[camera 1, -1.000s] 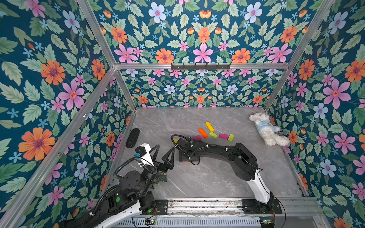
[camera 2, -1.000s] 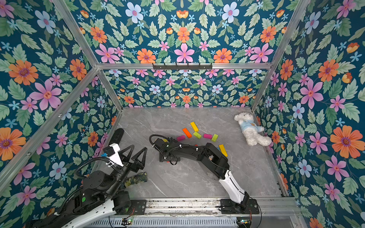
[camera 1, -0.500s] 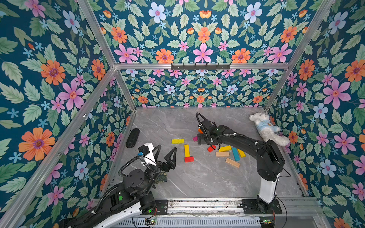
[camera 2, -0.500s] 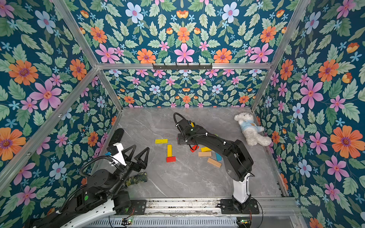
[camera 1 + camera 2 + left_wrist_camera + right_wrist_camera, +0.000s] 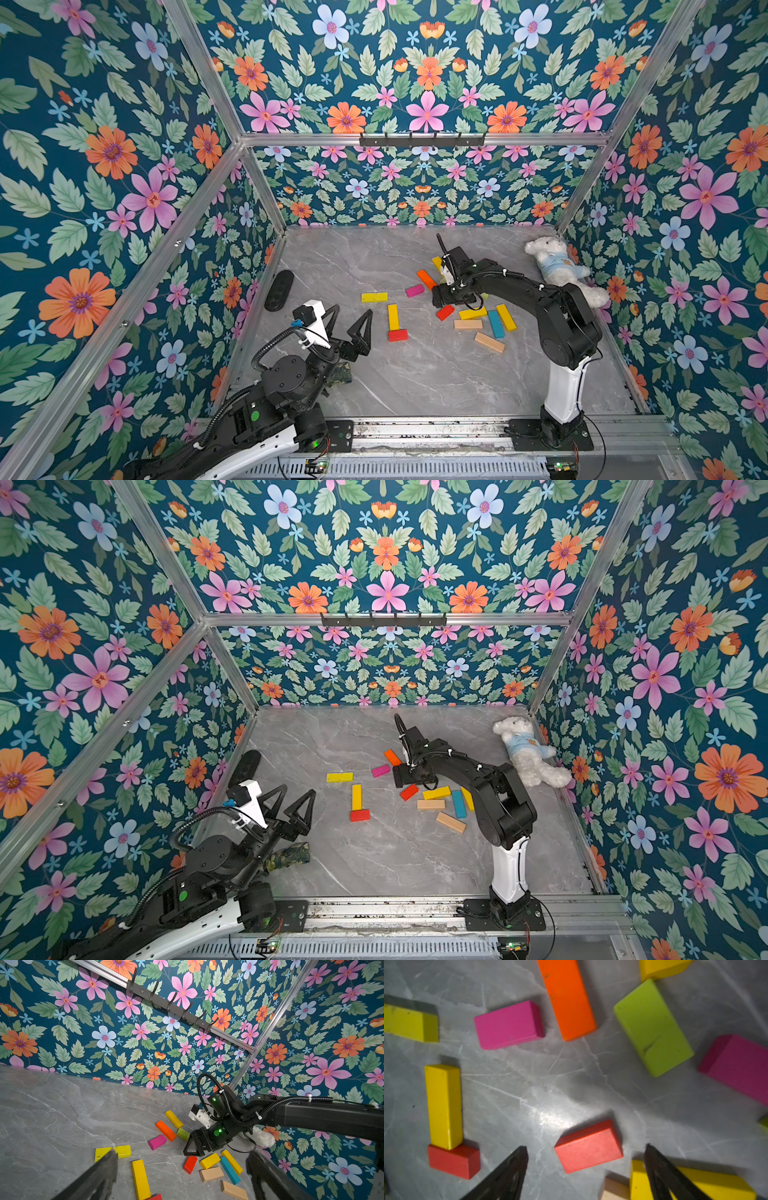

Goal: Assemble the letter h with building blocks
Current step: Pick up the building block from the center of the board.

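Marble floor (image 5: pixel 415 374): right arm (image 5: pixel 519 286) hides several building blocks (image 5: pixel 393 316); left jaws and right jaws gape, empty.

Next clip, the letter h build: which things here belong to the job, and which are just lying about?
Belong to the job:
- building blocks, coloured and plain wood

Just lying about:
- white plush bear
- black oval object
- camouflage-patterned item
- hook rail

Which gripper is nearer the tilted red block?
Right. The right gripper hangs open close over the tilted red block; the left gripper, also open, is far off beyond the other red block.
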